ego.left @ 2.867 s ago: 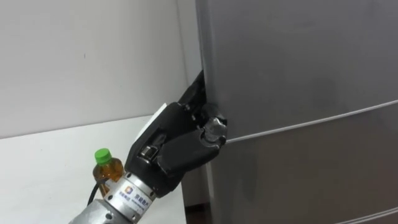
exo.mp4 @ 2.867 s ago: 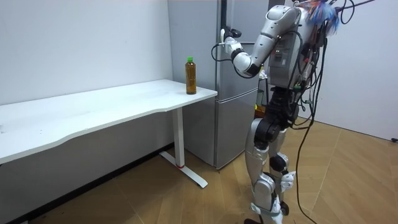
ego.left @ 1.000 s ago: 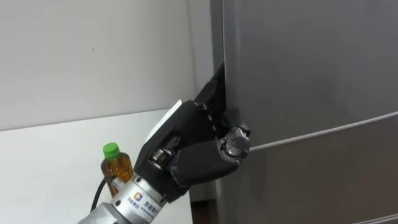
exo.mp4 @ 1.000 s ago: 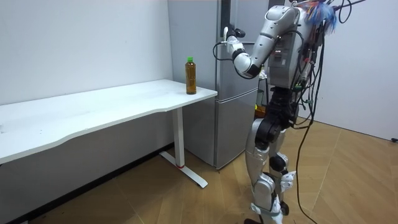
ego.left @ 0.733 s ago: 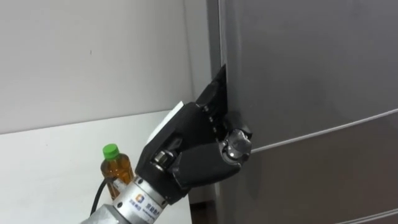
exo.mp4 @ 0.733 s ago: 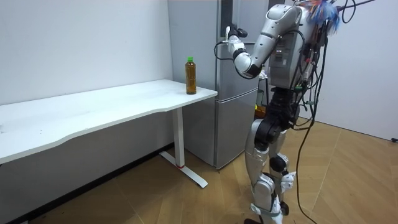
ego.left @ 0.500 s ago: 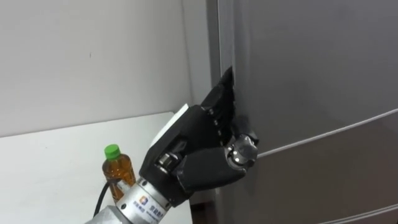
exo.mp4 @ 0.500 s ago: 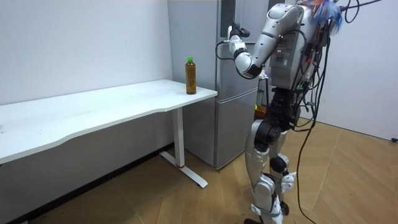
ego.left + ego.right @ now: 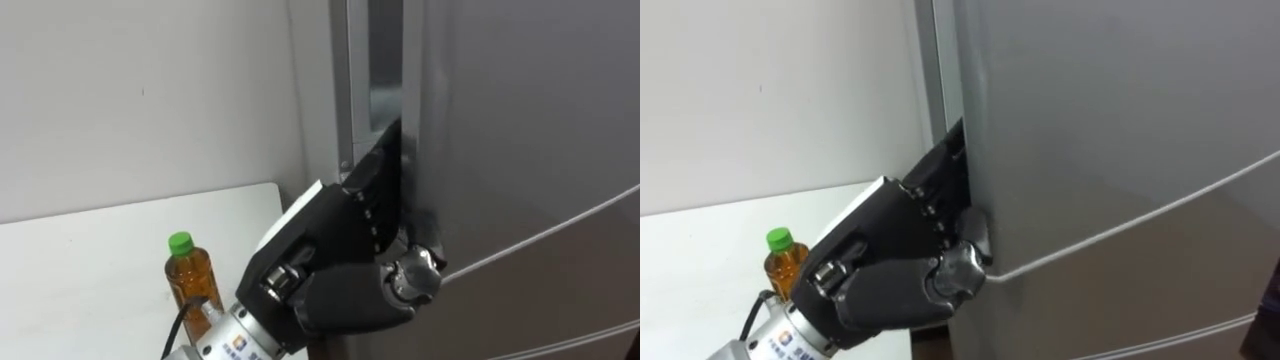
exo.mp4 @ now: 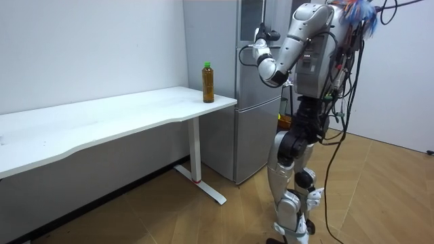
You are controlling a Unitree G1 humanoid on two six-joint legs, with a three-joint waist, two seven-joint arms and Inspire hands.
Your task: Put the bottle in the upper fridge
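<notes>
The bottle (image 9: pixel 190 272) stands upright on the white table (image 9: pixel 80 260) just beside the fridge, green cap up, its long axis vertical. Its lower part is hidden behind the robot's wrist. The robot stands in front of the fridge, and its left hand (image 9: pixel 335 255) is hooked open around the edge of the upper fridge door (image 9: pixel 520 130), which is ajar. The fingers (image 9: pixel 375 185) reach into the gap, tips hidden, with the thumb (image 9: pixel 415 280) on the door's front. The bottle sits apart from those fingers
</notes>
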